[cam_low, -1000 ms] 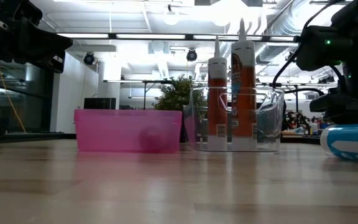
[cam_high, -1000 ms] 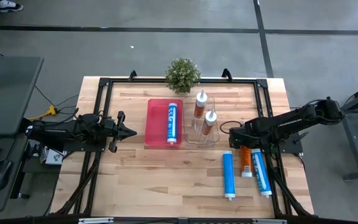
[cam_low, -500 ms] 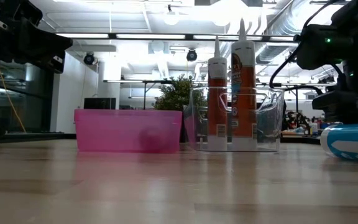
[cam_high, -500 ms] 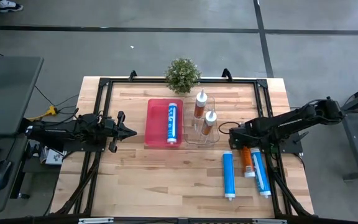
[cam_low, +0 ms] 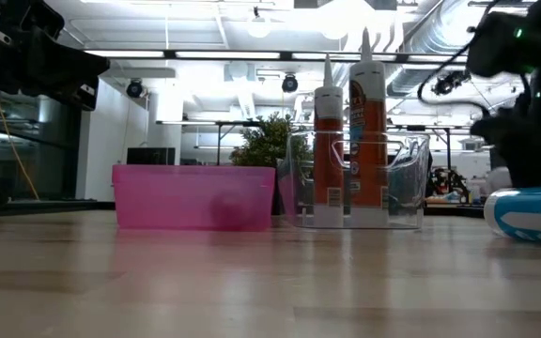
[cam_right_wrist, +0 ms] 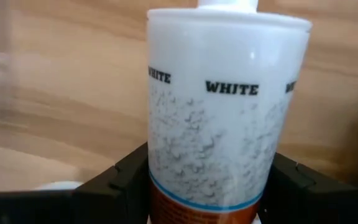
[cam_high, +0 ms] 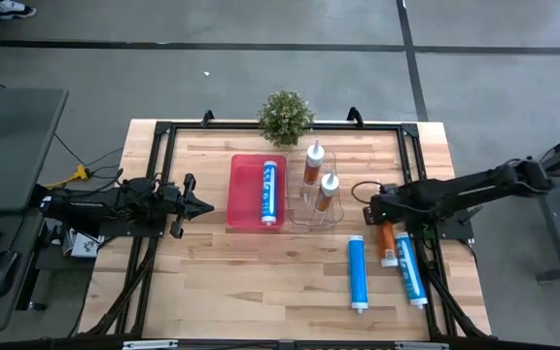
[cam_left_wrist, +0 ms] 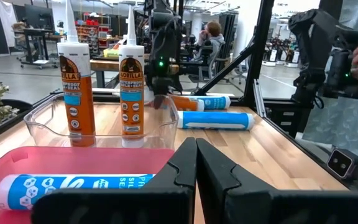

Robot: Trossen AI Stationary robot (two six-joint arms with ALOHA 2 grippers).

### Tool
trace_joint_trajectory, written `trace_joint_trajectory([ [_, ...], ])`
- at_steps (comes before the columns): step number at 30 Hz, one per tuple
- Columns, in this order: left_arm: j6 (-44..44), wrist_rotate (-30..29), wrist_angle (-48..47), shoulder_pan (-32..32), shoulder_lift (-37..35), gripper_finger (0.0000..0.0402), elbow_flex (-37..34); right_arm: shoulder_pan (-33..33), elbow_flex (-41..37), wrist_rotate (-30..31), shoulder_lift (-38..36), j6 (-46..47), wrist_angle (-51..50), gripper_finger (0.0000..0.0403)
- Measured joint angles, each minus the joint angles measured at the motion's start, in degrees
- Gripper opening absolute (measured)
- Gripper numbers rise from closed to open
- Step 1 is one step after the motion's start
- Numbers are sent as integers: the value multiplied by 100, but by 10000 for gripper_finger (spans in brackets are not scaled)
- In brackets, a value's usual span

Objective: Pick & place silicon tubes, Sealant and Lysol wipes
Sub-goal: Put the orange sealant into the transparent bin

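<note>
- The right gripper (cam_high: 381, 216) has shifted a little toward the worktop's far side over the last second, and the right arm now stretches out straighter above the loose tubes.
- The orange sealant tube (cam_high: 387, 244) is being lifted off the worktop (cam_high: 261, 272) just beside a blue silicone tube (cam_high: 408, 269), with a second blue tube (cam_high: 357, 273) near them.
- In the right wrist view the white cartridge body (cam_right_wrist: 225, 106) fills the gap between the dark fingers (cam_right_wrist: 114, 183), so the jaws look clamped on the orange sealant tube.
- This suggests the grasp is set and a lift toward the clear bin (cam_high: 316, 199), where two sealant tubes (cam_high: 328, 193) already stand upright, is under way.
- The pink tray (cam_high: 246, 192) holds one blue tube.
- The left gripper (cam_high: 199, 205) waits at the worktop's left side, jaws clenched together on nothing.
</note>
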Motion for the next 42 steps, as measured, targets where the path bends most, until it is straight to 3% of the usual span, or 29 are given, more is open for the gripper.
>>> trace_joint_trajectory([
  [8,0,-1,0,0,-2,0,0,0,145,906,-1107,131,-96,207],
  [15,1,-1,0,0,-2,0,0,-2,904,2245,-1173,-682,-641,206],
  [24,0,-1,0,-1,-1,0,0,271,2438,3988,-514,-2144,-1131,205],
  [31,0,-1,0,0,0,0,0,1112,3428,5097,207,-2170,-1726,204],
  [42,2,-1,0,0,-2,0,0,2574,3818,5895,1157,-2127,-1167,203],
])
